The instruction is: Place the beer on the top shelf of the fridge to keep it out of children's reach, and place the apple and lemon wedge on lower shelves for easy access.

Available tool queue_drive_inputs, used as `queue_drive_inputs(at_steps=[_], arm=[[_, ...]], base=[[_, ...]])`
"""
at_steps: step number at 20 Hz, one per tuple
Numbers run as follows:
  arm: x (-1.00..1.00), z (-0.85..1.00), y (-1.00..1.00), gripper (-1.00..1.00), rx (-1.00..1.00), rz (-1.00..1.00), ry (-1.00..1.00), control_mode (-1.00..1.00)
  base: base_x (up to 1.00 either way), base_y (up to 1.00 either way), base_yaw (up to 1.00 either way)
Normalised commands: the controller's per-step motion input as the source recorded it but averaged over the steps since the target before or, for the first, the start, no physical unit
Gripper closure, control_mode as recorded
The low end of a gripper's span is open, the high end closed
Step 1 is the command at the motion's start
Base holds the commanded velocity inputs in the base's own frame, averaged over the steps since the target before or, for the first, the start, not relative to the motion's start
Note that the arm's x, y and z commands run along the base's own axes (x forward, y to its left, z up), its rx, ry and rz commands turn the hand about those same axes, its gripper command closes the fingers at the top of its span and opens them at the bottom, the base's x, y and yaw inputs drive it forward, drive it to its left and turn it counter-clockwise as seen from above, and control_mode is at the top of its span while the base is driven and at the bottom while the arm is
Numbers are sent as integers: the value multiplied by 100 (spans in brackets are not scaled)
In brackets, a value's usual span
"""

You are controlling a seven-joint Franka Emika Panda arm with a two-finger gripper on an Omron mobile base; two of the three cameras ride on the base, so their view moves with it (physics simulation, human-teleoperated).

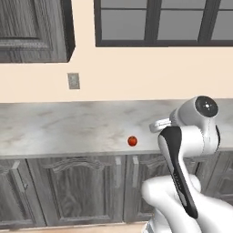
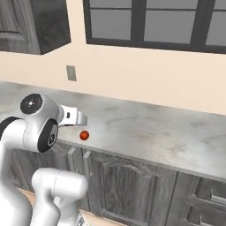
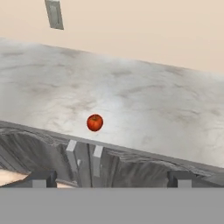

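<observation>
Apple [image 3: 95,122] is sat near the counter [image 3: 144,105] edge; gripper [image 3: 111,178], spread empty, could nudge it off if lowered off-centre.

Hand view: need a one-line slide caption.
Red apple sits alone near the front edge of the grey marble counter, ahead of the open gripper, wall outlet behind.

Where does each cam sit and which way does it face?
Left base view: behind-left of the arm, facing the counter and wall; arm at lower right.
Right base view: behind-right, same counter; arm at lower left.
Hand view: on the hand, aimed at the counter edge; finger tips at bottom.
All share the apple and wall outlet.
</observation>
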Motion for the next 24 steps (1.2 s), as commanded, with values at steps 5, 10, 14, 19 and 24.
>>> queue_drive_inputs(at_steps=[5,10,14,19,24], arm=[[0,0,0,-100,0,0,0,100],[0,0,0,-100,0,0,0,100],[0,0,0,-100,0,0,0,100],[0,0,0,-100,0,0,0,100],[0,0,0,-100,0,0,0,100]], base=[[19,49,-12],[29,19,-11],[38,1,-12],[42,12,-13],[12,23,-11]])
